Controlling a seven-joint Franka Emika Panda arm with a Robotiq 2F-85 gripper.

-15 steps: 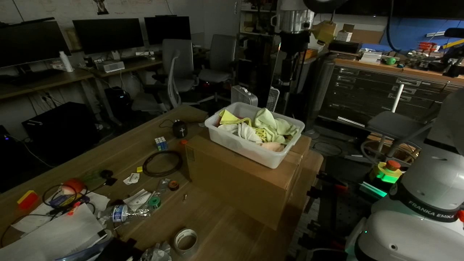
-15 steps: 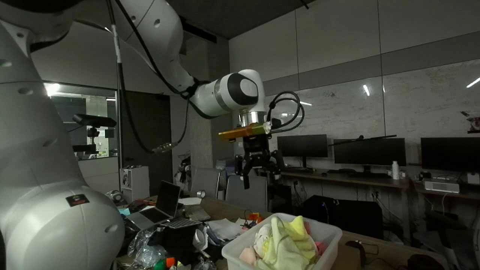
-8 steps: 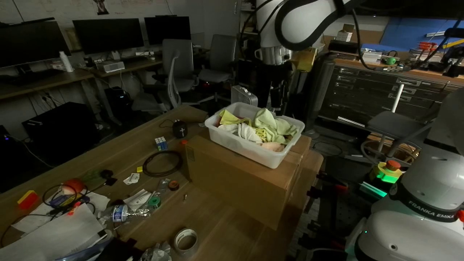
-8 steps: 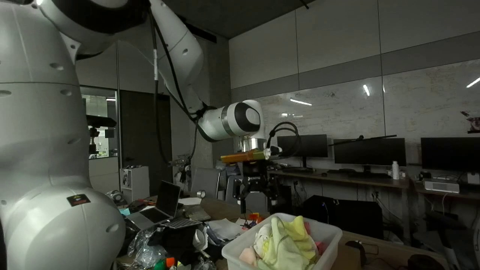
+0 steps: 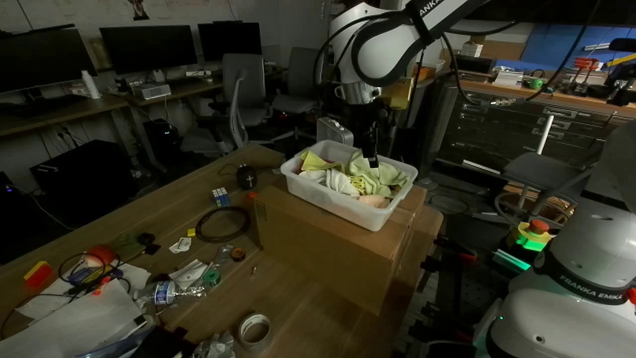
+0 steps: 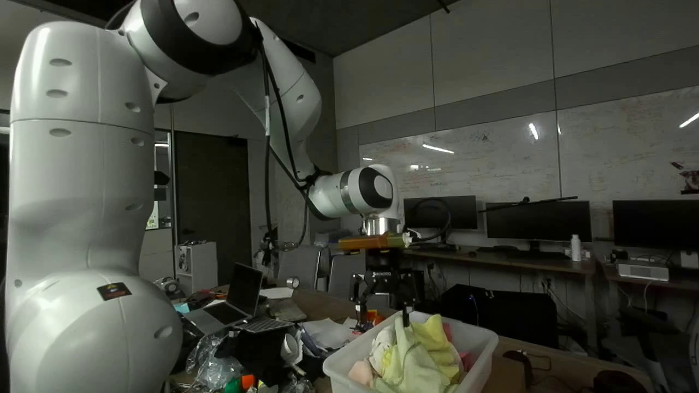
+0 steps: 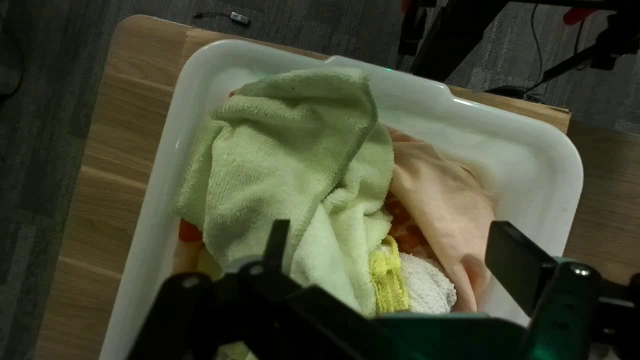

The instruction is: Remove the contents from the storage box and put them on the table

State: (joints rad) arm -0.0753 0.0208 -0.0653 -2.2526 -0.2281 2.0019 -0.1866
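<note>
My gripper [image 7: 390, 245] points down over the white plastic tub [image 7: 165, 150], its jaws spread wide and nothing in its hold. The pale green towel [image 7: 295, 165] lies heaped inside the tub, right below me: in the wrist view one of my fingertips [image 7: 276, 245] stands over its lower part, while most of the towel stretches away beyond it toward the top of that view. My opposite finger shows against the edge of the peach cloth [image 7: 445, 195] and the tub's inner wall. Between the two I see a yellow cloth [image 7: 389, 280] and a white terry cloth [image 7: 427, 285], both close by the towel's edge. In an exterior view one fingertip overlaps the top of the towel; whether it touches the fabric or hangs just above, I cannot tell. The other shows near the tub's rim, inside or outside it I cannot say. A scrap of pink cloth [image 6: 467, 360] peeks out along the tub's wall. The tub sits on a cardboard carton [image 5: 323, 248], which stands on the wooden table [image 5: 293, 318], near its edge.
</note>
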